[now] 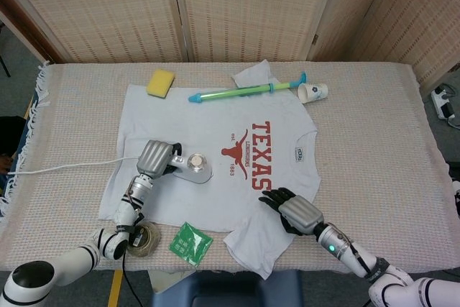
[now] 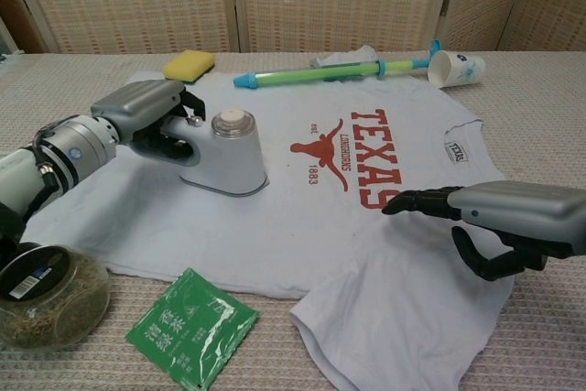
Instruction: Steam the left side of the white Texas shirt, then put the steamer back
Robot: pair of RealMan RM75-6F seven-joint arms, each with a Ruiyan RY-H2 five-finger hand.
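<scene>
While the steamer (image 2: 227, 155) is pressed base-down on the white Texas shirt (image 1: 215, 177), the steaming step is judged to be under way rather than finished. Its handle is grasped by the left hand (image 2: 151, 114), whose fingers are wrapped round it, and the steamer body sits directly ahead of that hand, just short of the red longhorn print (image 2: 322, 155). A white cord (image 1: 65, 168) is seen trailing back from behind the same hand toward the table edge. Nothing is held by the right hand (image 2: 513, 217); its fingers are extended and parted over the cloth, just beside the red lettering, and whether the fabric is actually touched by it cannot be told. How much of the shirt's left side has been covered is not shown by any mark on the cloth. Return of the steamer is judged to be wholly outstanding, and no stand for it is visible. Near the left forearm, a jar (image 2: 48, 292) and a green packet (image 2: 190, 325) lie by the shirt's hem.
</scene>
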